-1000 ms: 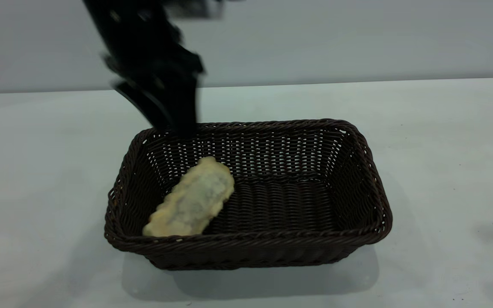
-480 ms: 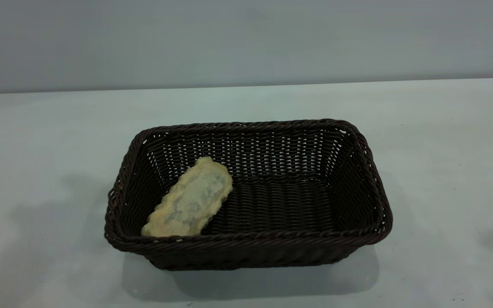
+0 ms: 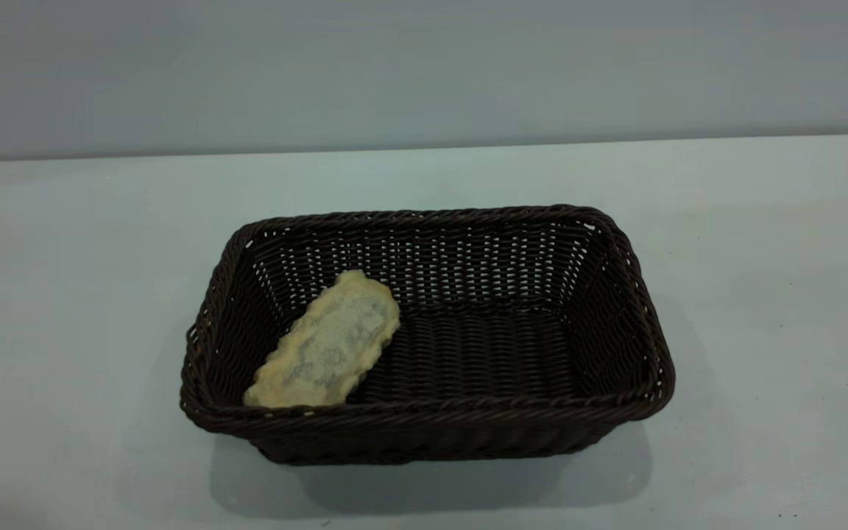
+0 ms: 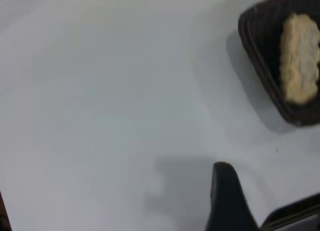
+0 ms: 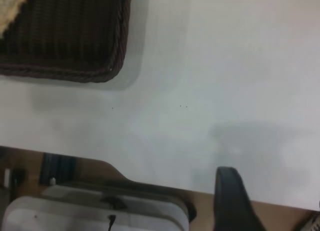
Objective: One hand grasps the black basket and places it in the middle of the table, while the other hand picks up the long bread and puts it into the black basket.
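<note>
The black basket [image 3: 431,434] stands in the middle of the white table [image 3: 762,258]. The long bread [image 3: 328,342] lies inside it at its left end, pale mottled underside up, leaning against the left wall. Neither gripper shows in the exterior view. In the left wrist view my left gripper [image 4: 260,206] is open and empty above bare table, well away from the basket [image 4: 255,46] and the bread [image 4: 299,58]. In the right wrist view my right gripper [image 5: 272,211] is open and empty over the table's edge, well away from the basket [image 5: 70,36].
The table runs bare all round the basket, with a grey wall [image 3: 424,66] behind. In the right wrist view a brown strip lies past the table's edge, with a grey and white device [image 5: 95,206] below it.
The left gripper, which was above the basket's back left corner, has pulled away out of the exterior view. The bread has settled slightly in the basket. The basket has not moved.
</note>
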`<state>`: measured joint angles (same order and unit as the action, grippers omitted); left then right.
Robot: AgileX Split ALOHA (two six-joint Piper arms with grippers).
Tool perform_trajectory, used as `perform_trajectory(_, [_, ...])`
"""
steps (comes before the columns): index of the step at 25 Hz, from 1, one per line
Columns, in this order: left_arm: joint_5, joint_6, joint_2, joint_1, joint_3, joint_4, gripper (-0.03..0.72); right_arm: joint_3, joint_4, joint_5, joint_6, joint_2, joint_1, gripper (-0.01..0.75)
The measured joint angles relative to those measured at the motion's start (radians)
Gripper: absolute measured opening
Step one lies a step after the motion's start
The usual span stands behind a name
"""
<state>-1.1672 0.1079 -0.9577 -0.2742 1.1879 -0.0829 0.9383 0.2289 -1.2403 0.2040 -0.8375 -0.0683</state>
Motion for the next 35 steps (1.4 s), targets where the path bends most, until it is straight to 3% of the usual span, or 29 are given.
perform_trajectory(11, [0.005,-0.149,0.525,0.0,-0.4,0.0,0.484,-0.151,0.021,0.0,0.045,0.314,0.0,0.433])
perform_trajectory(17, [0.005,-0.253,0.696,0.0,-0.553,0.001,0.484,-0.315,0.021,0.026,0.056,0.491,0.007,0.428])
perform_trajectory(25, [0.001,-0.336,0.854,0.0,-0.624,0.001,0.484,-0.438,-0.008,0.112,0.06,0.667,0.104,0.394])
perform_trajectory(35, [0.001,-0.318,0.917,0.0,-0.624,-0.012,0.484,-0.441,-0.063,0.115,0.059,0.71,0.112,0.293])
